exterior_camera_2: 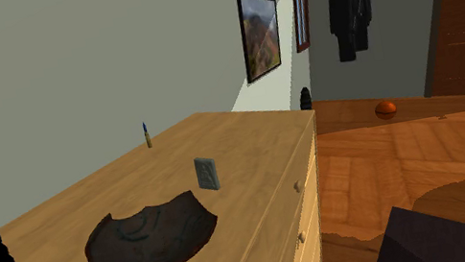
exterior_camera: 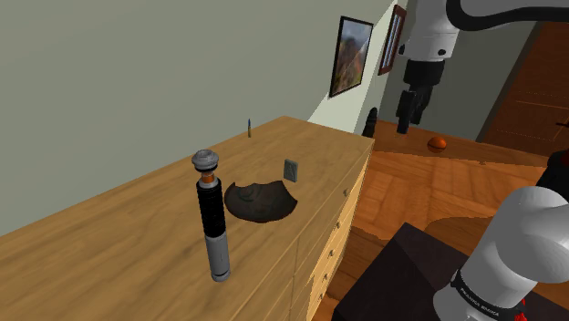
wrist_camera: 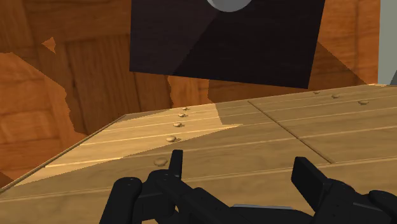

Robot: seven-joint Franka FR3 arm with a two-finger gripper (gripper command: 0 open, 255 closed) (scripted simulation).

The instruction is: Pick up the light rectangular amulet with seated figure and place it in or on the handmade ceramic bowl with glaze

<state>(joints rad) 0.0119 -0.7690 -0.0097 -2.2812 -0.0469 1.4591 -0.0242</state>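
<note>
Shoulder view, left to right: a black-and-grey cylinder (exterior_camera: 212, 219) is stood upright on the dresser (exterior_camera: 109, 246), the dark bowl (exterior_camera: 263, 201) is laid beside it, the grey amulet (exterior_camera: 291, 170) is propped upright near the bowl, and the gripper (exterior_camera: 407, 117) is hung high beyond, jaws spread, empty.

The arm (exterior_camera: 529, 228) has rounded white links and dark joints, a black collar (exterior_camera: 481, 294) with small white lettering, an all-black two-fingered end effector (wrist_camera: 240, 167) and a dark box stand (exterior_camera: 401, 274).

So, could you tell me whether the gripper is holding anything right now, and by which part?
Nothing: the gripper is open and empty; the amulet sits on the dresser.
</note>
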